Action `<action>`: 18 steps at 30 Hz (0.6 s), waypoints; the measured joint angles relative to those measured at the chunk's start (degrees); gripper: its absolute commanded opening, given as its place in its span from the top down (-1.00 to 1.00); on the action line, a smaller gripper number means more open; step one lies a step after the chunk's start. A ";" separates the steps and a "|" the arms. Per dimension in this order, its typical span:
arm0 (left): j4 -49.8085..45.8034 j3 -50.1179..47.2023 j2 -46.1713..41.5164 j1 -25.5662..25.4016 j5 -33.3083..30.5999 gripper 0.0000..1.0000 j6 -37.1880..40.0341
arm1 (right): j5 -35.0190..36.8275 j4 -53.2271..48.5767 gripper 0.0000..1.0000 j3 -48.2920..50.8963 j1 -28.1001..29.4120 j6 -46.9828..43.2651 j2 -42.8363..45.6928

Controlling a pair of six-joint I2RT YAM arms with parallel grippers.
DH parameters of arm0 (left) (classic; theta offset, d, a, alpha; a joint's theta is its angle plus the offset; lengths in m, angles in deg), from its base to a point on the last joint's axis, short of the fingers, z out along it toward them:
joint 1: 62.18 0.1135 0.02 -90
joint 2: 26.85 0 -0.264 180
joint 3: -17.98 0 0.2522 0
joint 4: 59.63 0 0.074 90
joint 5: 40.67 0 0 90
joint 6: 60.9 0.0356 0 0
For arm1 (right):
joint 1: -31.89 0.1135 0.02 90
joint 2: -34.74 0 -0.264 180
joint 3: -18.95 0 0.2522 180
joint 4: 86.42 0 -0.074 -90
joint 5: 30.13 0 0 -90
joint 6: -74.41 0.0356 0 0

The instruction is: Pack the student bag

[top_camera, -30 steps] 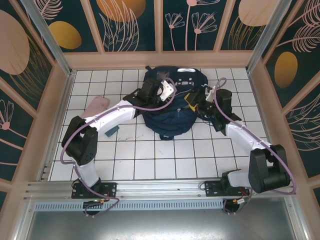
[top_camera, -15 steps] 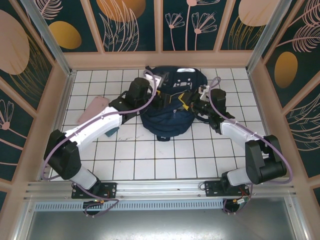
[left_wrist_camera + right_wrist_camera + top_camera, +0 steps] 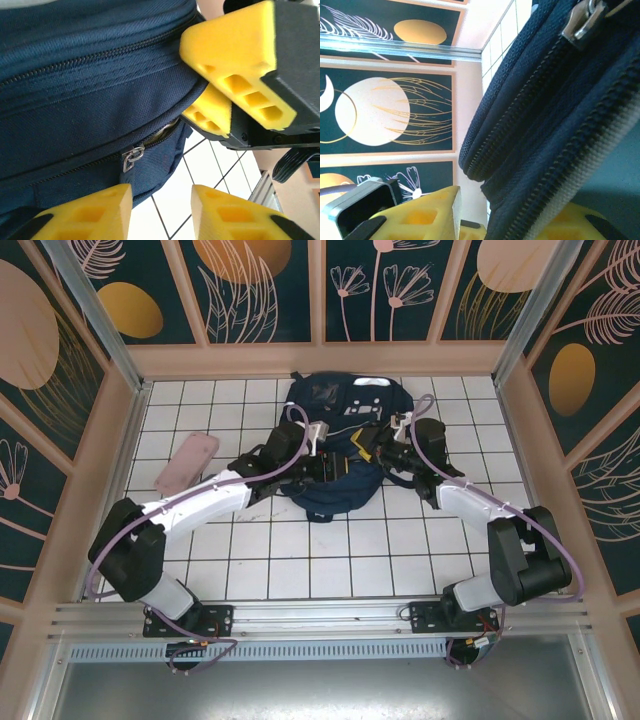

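Top camera: fixed, high behind my two bases, facing down and forward over white tiled table (image 3: 300, 570); far, whole cell in frame; left wrist camera: hard against large navy-blue fabric backpack (image 3: 75, 75), facing out past own yellow foam fingers (image 3: 90, 215); shares backpack's zippered side and my right gripper (image 3: 187, 82) with top camera; right wrist camera: equally close, opposite side, dark floral wall panels (image 3: 385, 115) beyond.

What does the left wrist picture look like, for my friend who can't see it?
A navy student bag with zippers and a silver zipper pull takes up most of the close-up. The left tool is open at the bottom over white floor tiles, and the right tool pinches the bag's edge.
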 measured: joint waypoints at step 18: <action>3.82 -0.76 3.56 0.00 -1.46 0.86 -3.58 | 0.11 -0.02 0.56 -0.02 0.39 -0.04 -0.02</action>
